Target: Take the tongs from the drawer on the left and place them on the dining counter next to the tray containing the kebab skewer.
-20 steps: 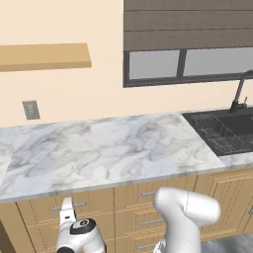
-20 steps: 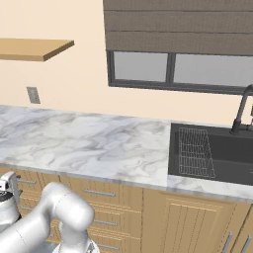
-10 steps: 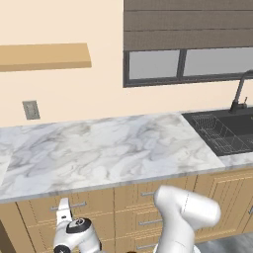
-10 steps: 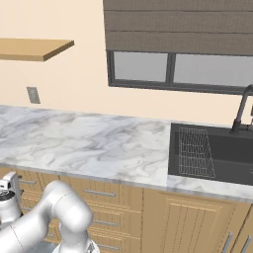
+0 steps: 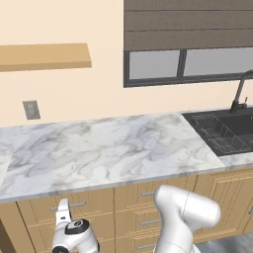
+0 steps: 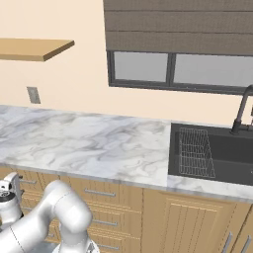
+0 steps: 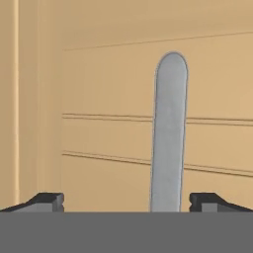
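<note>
Gripper [image 7: 126,200] sits right up at the drawer [image 7: 148,133] front, jaws spread wide with nothing in them, and the silver bar handle [image 7: 169,133] runs up between the two fingertips [image 7: 47,200]. From the left base view I see the hand [image 5: 63,217] low by the top left drawer, under the marble worktop [image 5: 99,153]. Compared with a second ago the hand has crept a bit down and in toward the cabinet face; base cameras haven't shifted. Drawer looks fully closed, so the tongs are hidden inside, can't see them. I judge I'm lined up for the handle grab, very early in the task: close on the bar, pull out, then fetch tongs. Handle sits off-centre toward one finger, might need a small nudge.
</note>
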